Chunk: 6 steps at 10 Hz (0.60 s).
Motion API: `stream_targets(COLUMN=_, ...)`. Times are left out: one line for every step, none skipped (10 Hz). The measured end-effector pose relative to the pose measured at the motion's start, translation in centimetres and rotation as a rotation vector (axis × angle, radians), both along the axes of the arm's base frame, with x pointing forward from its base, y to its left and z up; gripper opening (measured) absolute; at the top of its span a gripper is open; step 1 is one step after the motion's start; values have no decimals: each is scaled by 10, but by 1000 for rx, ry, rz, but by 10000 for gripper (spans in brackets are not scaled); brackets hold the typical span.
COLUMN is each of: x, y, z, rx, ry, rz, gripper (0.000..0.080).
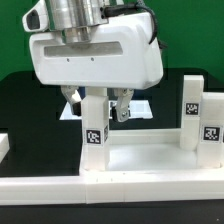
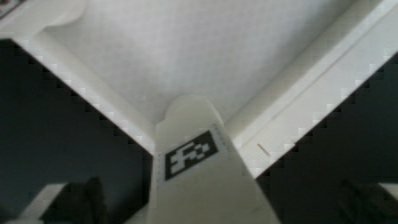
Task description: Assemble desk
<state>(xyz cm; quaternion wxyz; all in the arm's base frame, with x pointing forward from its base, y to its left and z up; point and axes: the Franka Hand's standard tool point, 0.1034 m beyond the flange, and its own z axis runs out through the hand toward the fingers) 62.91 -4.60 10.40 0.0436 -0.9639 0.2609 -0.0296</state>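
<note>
The white desk tabletop [image 1: 150, 160] lies upside down, rim up; in the wrist view its inner face [image 2: 196, 50] fills the upper middle. Three tagged white legs stand on it: one at the exterior view's left corner [image 1: 95, 125] and two at the right [image 1: 192, 100] [image 1: 210, 132]. My gripper [image 1: 97, 112] hangs straight over the left leg with one finger on each side of its upper part. In the wrist view this leg [image 2: 196, 150] runs between the dark fingers [image 2: 80, 200], with a gap on both sides. The gripper [image 2: 222, 205] is open.
A long white border bar [image 1: 50, 188] runs along the front, against the tabletop. A small white block [image 1: 3, 148] sits at the exterior view's left edge. A flat white sheet [image 1: 145, 106] lies behind the gripper on the black table.
</note>
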Motion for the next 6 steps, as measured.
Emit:
stream_targets(x=1, y=1, z=-1, rx=-16, ry=-10, rz=93, gripper=649)
stream_targets(x=1, y=0, z=-1, rx=-11, ry=-7, rz=46, gripper=649)
stream_targets(x=1, y=0, z=-1, rx=-12, ry=-7, rz=46, gripper=527)
stream_targets(x=1, y=0, z=-1, rx=-10, ry=-6, rz=31, gripper=388)
stream_targets(x=1, y=-1, z=-1, rx=0, ry=1, rz=-84, gripper=291)
stream_targets(x=0, y=-2, z=-1, rx=3, ry=4, rz=-126, gripper=291)
